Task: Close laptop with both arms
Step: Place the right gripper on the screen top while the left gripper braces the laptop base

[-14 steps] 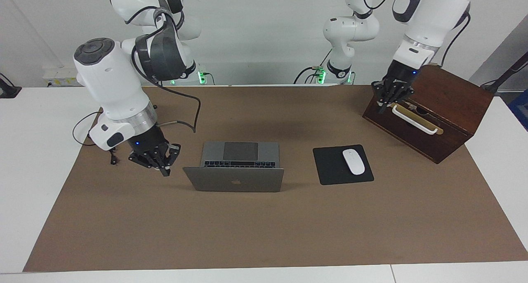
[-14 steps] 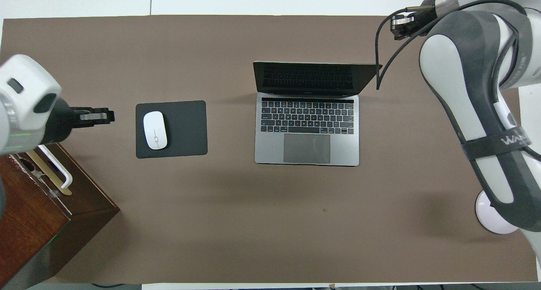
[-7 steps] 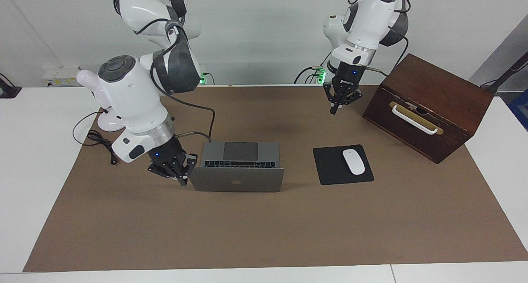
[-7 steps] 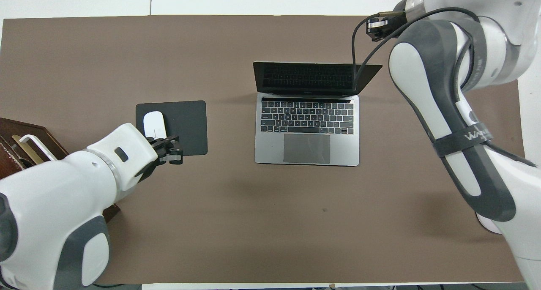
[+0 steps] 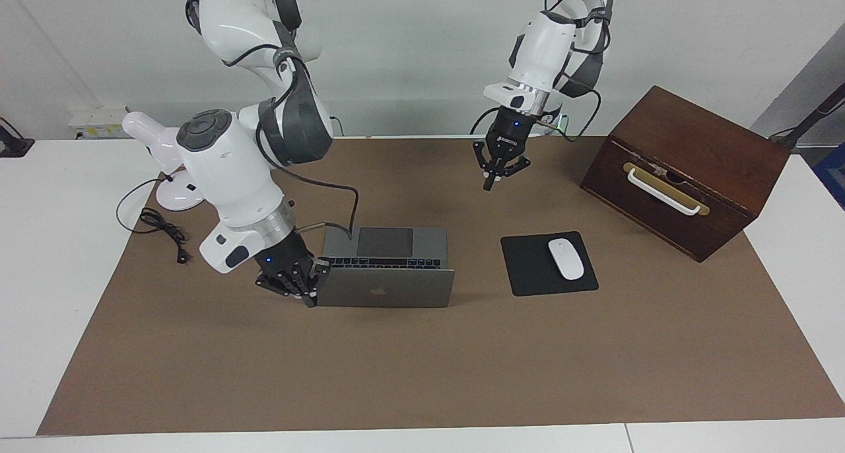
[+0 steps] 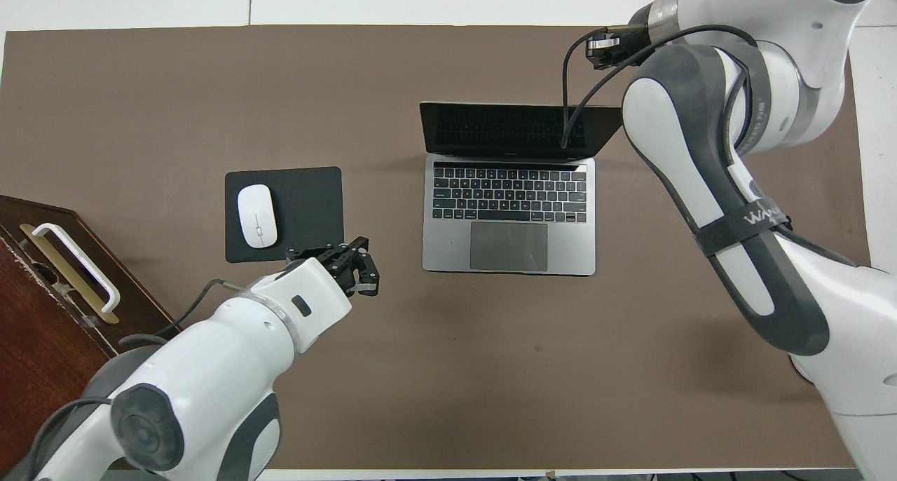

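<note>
The silver-grey laptop [image 5: 386, 293] stands open on the brown mat, its apple-logo lid upright and its dark keyboard [image 6: 509, 193] and trackpad toward the robots. My right gripper [image 5: 309, 296] is up at the lid's top corner, at the right arm's end of the laptop, right against it. In the overhead view that gripper is in sight. My left gripper [image 5: 488, 183] is shut and empty. It hangs in the air over the mat beside the laptop, toward the left arm's end. It also shows in the overhead view [image 6: 368, 274].
A black mouse pad [image 5: 528, 271] with a white mouse [image 5: 566, 259] lies beside the laptop toward the left arm's end. A dark wooden box [image 5: 693, 156] with a white handle stands at that end. A loose black cable [image 5: 158, 228] lies near the right arm's base.
My right gripper has moved down through the air toward the laptop. My left gripper has left the wooden box and swung toward the laptop. The lid has not visibly moved.
</note>
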Tool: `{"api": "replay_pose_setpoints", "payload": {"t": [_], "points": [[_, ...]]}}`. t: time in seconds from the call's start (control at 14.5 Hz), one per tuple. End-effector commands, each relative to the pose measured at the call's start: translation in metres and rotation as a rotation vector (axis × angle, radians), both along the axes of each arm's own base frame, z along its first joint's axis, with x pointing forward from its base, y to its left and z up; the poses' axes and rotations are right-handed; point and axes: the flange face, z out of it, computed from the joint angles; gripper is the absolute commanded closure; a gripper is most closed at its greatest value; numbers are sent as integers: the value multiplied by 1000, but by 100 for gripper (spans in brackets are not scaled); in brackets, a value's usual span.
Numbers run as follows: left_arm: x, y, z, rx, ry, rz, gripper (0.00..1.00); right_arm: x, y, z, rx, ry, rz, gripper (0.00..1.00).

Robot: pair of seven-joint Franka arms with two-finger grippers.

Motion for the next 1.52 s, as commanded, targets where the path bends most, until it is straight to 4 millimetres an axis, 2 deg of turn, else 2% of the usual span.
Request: {"api": "replay_pose_setpoints", "payload": {"t": [0.0,0.14,0.35,0.62,0.83,1.04,1.24,1.45], "points": [[8,-29,-51,-33,-47,-9,100,0,7,-13,28,0,-18,100],[13,-30,-69,-34,-67,-3,100,-1,8,-23,27,8,-20,100],[17,-34,-80,-22,-75,-18,100,-4,8,-37,24,14,-23,100],[20,-43,-116,-26,-135,-33,100,-5,15,-39,25,8,-16,100],[24,-48,-131,-19,-158,-45,100,-6,16,-41,28,13,-23,100],[16,-58,-149,-20,-172,-65,100,-6,16,-42,27,16,-23,100],[10,-66,-156,-15,-166,-86,100,-6,16,-43,27,18,-23,100],[1,-82,-173,-10,-166,-118,100,-6,16,-43,27,18,-23,100]]}}
